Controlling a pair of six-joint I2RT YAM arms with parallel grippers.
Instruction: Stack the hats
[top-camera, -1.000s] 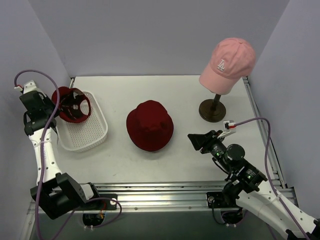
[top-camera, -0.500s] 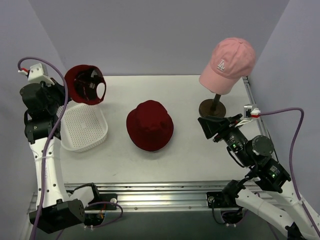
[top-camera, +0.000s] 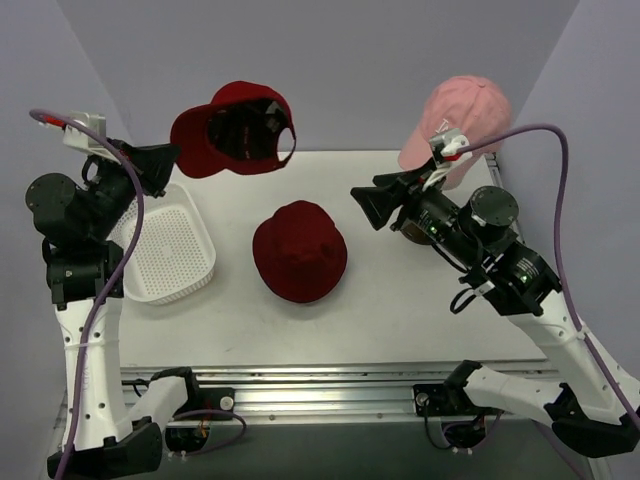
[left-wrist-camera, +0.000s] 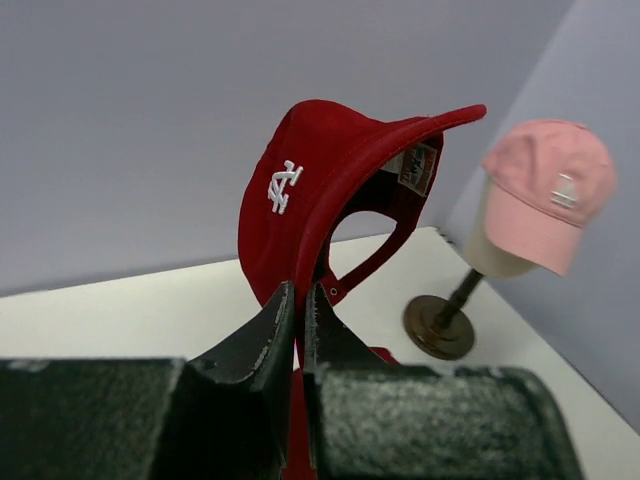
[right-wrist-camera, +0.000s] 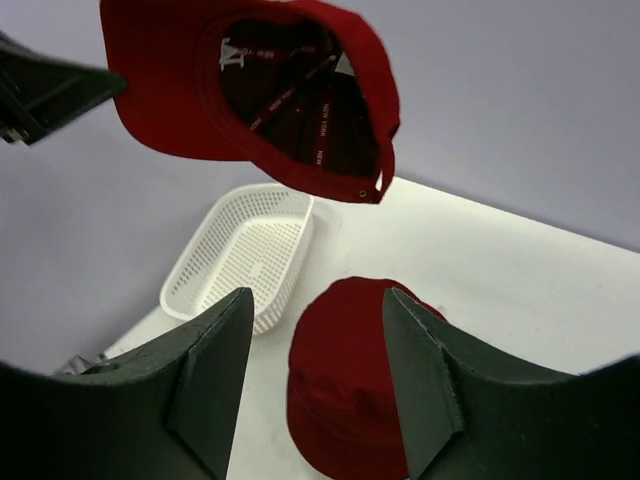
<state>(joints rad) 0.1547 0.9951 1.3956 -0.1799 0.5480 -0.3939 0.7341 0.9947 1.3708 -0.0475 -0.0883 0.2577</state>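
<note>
Lilac-grey walls on 3 sides of a white tabletop (top-camera: 250, 330). Upper middle of the overhead frame: red cap (top-camera: 232, 128) aloft, hollow side toward the camera, its edge pinched in the clenched left jaws. Centre of the tabletop: dark red bucket hat (top-camera: 299, 250), crown up. Left of it, white mesh basket (top-camera: 165, 245). Upper right: pink cap (top-camera: 480, 105) on a dark stand (left-wrist-camera: 440, 325), partly behind the right arm. Right jaws spread apart, grasping nothing, aimed toward the red cap.
</note>
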